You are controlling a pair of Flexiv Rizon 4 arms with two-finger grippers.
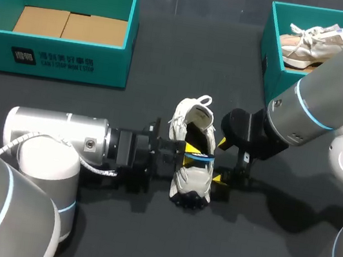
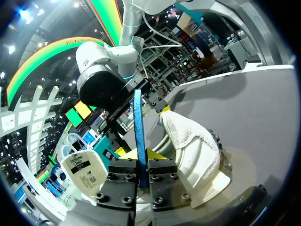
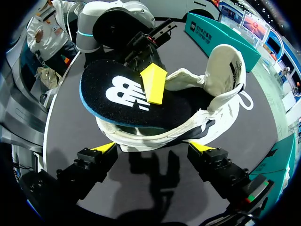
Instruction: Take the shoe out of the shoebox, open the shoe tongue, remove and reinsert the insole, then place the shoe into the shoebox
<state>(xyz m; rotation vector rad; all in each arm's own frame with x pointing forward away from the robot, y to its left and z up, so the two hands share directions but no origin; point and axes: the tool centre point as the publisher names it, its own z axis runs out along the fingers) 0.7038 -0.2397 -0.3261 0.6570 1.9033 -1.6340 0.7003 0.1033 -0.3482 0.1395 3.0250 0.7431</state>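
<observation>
The white shoe lies on the dark counter between the 2 arms. The left gripper has its fingers clenched on the black, blue-edged insole, which sticks partly out of the shoe's opening. The right gripper sits just beside the shoe, its 2 fingers released and spread, the shoe ahead of them. At the far side, the left shoebox holds cardboard, and the right shoebox holds another shoe.

Black table carries left shoebox, right shoebox, shoe.
</observation>
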